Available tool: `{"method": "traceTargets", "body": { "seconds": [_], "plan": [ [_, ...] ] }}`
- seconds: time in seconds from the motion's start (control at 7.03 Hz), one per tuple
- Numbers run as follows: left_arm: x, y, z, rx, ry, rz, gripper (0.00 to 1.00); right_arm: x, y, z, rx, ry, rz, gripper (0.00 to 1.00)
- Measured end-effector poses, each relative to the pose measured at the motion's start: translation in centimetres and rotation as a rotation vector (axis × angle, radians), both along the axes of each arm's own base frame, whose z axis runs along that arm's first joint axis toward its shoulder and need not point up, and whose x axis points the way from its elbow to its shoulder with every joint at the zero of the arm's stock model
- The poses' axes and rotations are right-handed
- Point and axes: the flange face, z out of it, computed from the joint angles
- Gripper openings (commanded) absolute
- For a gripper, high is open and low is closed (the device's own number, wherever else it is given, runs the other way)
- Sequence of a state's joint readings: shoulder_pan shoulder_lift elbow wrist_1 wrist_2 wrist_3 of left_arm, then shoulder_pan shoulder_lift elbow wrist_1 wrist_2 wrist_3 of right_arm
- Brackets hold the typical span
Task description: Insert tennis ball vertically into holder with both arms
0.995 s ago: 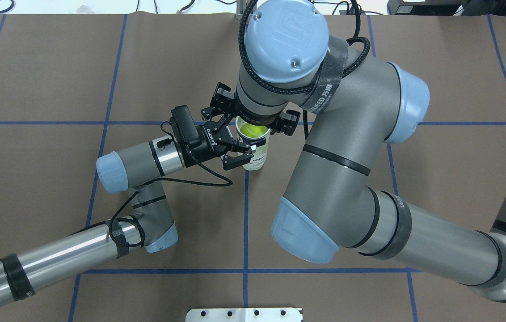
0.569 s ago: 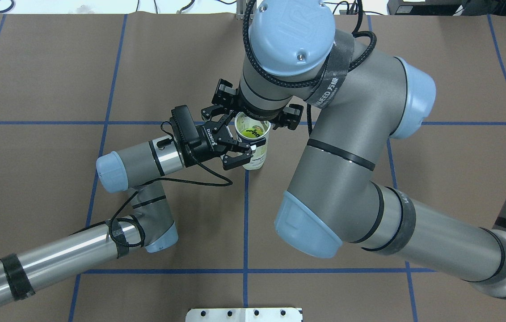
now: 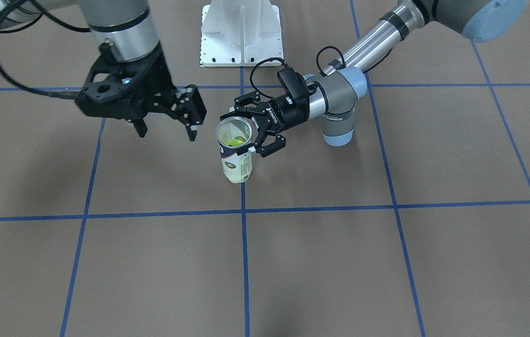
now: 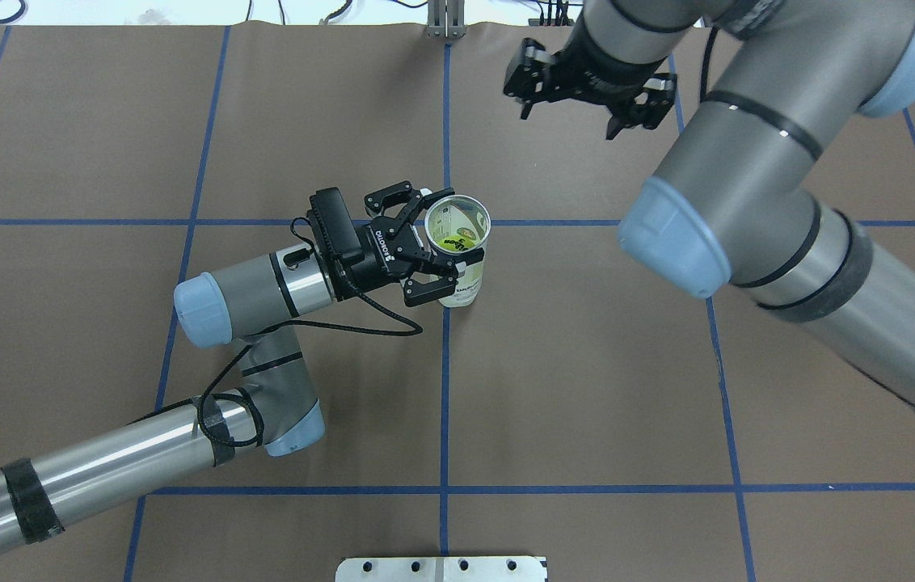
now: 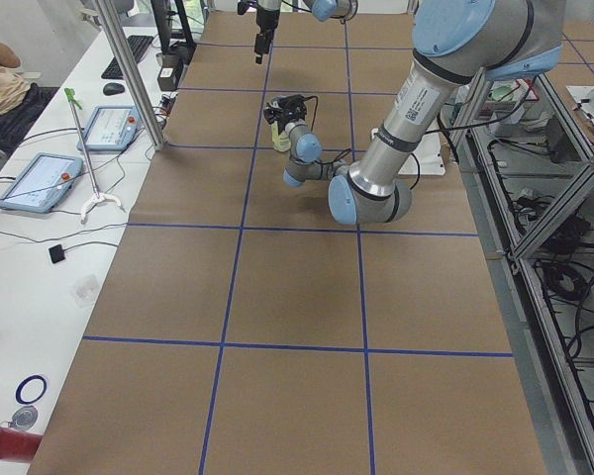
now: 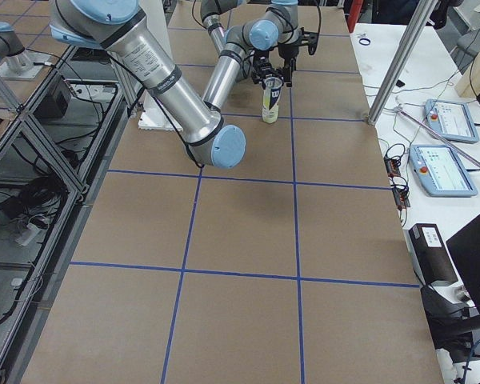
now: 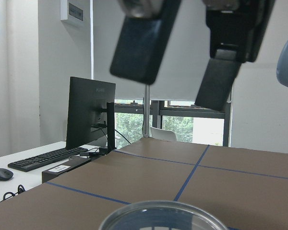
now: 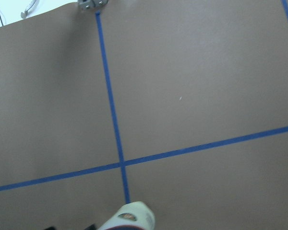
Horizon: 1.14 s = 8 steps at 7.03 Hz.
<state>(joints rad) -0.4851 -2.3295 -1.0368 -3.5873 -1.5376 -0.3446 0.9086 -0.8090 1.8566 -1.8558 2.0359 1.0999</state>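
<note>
The black two-finger left gripper (image 4: pixel 432 241) reaches in level and is open around the clear plastic tennis-ball can (image 4: pixel 461 281) with its silver metal rim. One finger is at the can's far side and the other at its near side, both just under the rim, so the can stands upright between the fingertips. Its base rests on the brown paper-covered table (image 4: pixel 587 388), next to a crossing of blue tape lines (image 4: pixel 444 364). The yellow-green tennis ball (image 4: pixel 457 239) lies inside the can, down below the rim and below the level of the left gripper's fingers; the front-facing view shows it there too (image 3: pixel 233 140). The black two-finger right gripper (image 4: pixel 569 120) hangs with its fingers spread and nothing between them. The can is well apart from it, down on the table and off toward the left gripper's side. At the bottom edge of the right wrist view only the can's lower part shows.

A second ago the right gripper hung directly over the can's mouth, with the ball showing bright at the rim. Since then it has drawn up and away, the ball sits deeper in the can, and the left gripper has loosened its hold in the same place
</note>
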Motion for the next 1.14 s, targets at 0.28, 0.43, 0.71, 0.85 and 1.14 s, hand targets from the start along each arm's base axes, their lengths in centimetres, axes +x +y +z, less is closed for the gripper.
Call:
{"method": "traceTargets", "body": {
  "seconds": [0.28,0.43,0.71,0.85,1.14],
  "plan": [
    [-1.5,-0.1,-1.8,0.016,0.045,-0.006,0.96,10.0,-4.3,8.6,0.076,0.070,-0.109,0.99],
    [-2.3,-0.3,-2.7,0.023,0.065,-0.011,0.96,14.2,-5.6,12.8,0.099,0.096,-0.162,0.99],
    [-5.2,-2.2,-1.7,0.014,0.063,-0.048,0.99,21.5,-7.7,21.4,0.132,0.104,-0.232,0.99],
    [-7.0,-3.7,0.2,-0.008,0.028,-0.079,0.99,25.1,-8.2,25.9,0.145,0.104,-0.253,0.99],
    [-11.2,-7.4,5.7,-0.084,-0.094,-0.156,0.99,32.4,-8.1,34.8,0.130,0.112,-0.281,0.99]
  ]
}}
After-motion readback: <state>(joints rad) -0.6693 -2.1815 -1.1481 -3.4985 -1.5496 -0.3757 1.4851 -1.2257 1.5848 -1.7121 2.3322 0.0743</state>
